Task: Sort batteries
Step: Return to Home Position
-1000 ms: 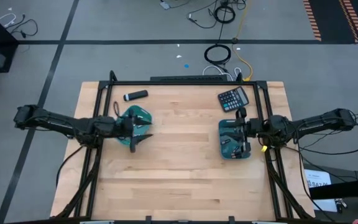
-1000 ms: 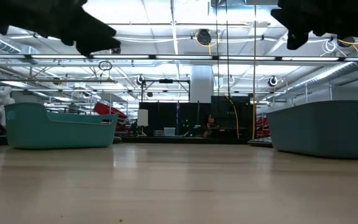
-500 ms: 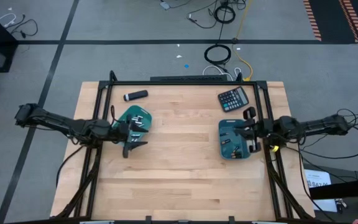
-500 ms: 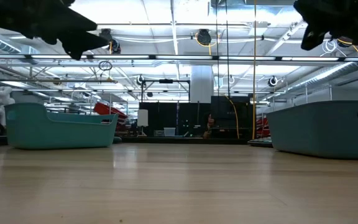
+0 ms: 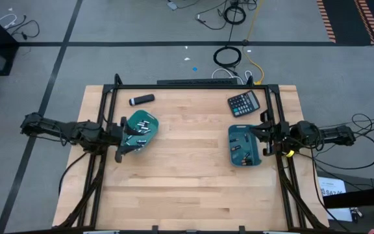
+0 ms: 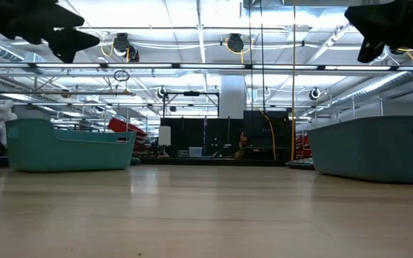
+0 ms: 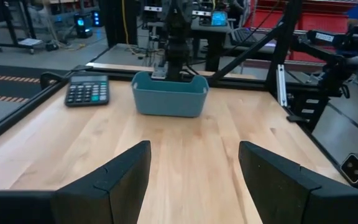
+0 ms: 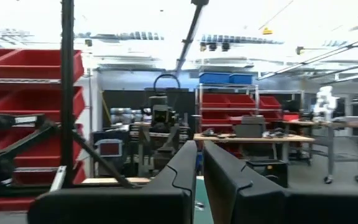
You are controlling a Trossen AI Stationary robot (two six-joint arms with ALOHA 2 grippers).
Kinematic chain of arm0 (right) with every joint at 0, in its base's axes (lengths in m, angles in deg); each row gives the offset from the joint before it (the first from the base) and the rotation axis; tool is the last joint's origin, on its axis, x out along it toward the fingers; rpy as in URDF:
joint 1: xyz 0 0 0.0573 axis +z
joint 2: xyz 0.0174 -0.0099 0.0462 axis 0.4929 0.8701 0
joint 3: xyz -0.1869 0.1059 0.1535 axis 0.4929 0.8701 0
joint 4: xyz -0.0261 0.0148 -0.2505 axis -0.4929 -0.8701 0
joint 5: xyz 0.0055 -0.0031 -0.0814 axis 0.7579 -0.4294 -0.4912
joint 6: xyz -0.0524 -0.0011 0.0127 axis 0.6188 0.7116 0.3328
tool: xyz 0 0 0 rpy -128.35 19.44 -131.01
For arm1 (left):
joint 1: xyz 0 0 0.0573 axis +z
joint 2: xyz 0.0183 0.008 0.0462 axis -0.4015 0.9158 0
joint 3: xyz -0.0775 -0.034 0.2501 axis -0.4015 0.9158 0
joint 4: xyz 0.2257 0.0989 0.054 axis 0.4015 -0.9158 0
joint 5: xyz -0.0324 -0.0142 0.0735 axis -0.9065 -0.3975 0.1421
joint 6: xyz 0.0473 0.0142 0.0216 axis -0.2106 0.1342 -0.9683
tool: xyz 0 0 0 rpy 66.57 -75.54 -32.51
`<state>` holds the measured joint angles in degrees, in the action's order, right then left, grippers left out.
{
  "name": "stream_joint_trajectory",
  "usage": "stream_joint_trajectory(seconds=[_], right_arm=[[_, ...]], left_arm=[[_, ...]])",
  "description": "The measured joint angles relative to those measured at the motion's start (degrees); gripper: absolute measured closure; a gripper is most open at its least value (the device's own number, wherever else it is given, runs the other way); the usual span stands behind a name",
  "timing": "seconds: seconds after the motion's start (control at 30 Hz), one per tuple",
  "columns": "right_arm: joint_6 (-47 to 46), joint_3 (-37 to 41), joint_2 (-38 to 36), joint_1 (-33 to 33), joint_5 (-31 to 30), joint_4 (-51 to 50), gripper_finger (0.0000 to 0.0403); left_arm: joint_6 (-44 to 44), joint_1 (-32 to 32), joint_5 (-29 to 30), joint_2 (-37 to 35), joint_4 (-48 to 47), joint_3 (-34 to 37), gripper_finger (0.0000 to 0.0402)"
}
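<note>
Two teal trays sit on the wooden table. The left tray (image 5: 141, 125) holds several small batteries (image 5: 139, 129), and the right tray (image 5: 245, 145) holds a few batteries (image 5: 241, 148). My left gripper (image 5: 127, 138) hangs open and empty above the left tray's left rim. In its wrist view the fingers (image 7: 114, 180) frame bare table, with the right tray (image 7: 169, 94) far ahead. My right gripper (image 5: 263, 134) hangs above the right tray's right rim, shut and tipped upward; its fingers (image 8: 179, 177) hold nothing.
A black calculator (image 5: 243, 103) lies at the far right and a black marker-like cylinder (image 5: 141, 99) at the far left. A black frame (image 5: 193, 85) runs round the table's edges. Bare wood (image 5: 190, 175) fills the middle and near part.
Both grippers have drawn back from over their trays. The left has gone toward the table's left edge and the right toward the right edge, each staying raised. The trays and batteries have kept still.
</note>
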<state>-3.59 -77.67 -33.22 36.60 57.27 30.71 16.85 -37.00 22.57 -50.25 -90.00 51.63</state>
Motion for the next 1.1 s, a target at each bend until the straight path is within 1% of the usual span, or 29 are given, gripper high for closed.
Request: stream_joint_trajectory(seconds=[0.07, 0.17, 0.3, 0.37, 0.53, 0.6, 0.67, 0.77, 0.93, 1.1], right_arm=[[0.37, 0.01, -2.05, -0.02, -0.72, -1.16, 0.0385], [1.2, -0.02, -2.28, 0.01, -0.94, 0.73, 0.0385], [2.13, -0.02, -2.28, -0.01, -6.96, 0.16, 0.0385], [2.16, -0.02, -2.28, 0.01, -9.01, -1.16, 0.0385], [1.76, -0.02, -2.28, 0.03, -10.3, -0.58, 0.0386], [1.85, -0.02, -2.27, 0.05, -13.56, -0.38, 0.039], [2.09, -0.02, -2.21, 0.04, -15.48, -0.45, 0.0398], [2.29, -0.02, -2.22, 0.09, -15.56, 0.04, 0.0401], [2.97, -0.02, -2.23, 0.09, -15.88, -0.27, 0.0402], [2.41, -0.02, -2.22, 0.14, -21.07, -4.65, 0.0402]], left_arm=[[-0.02, 0.0, 0.65, -2.02, -2.16, -0.01, 0.0149], [-0.13, 0.0, 1.2, -5.43, -4.65, -0.01, 0.0149], [-0.81, 0.0, 1.84, -10.37, -7.94, 0.16, 0.0149], [-1.4, 0.0, 2.03, -13.28, -7.18, 1.4, 0.0149], [-0.39, 0.03, 3.05, -20.95, -4.42, 6.98, 0.0149], [-0.25, 0.04, 3.66, -21.03, -3.06, 8.53, 0.0149], [0.08, 0.04, 4.35, -20.93, -2.06, 10.12, 0.0149], [0.11, 0.04, 5.02, -21.03, 0.24, 12.1, 0.0149], [0.09, 0.07, 6.24, -21.03, 0.58, 12.51, 0.0149], [2.13, 0.06, 6.23, -21.03, 1.6, 13.51, 0.0149]])
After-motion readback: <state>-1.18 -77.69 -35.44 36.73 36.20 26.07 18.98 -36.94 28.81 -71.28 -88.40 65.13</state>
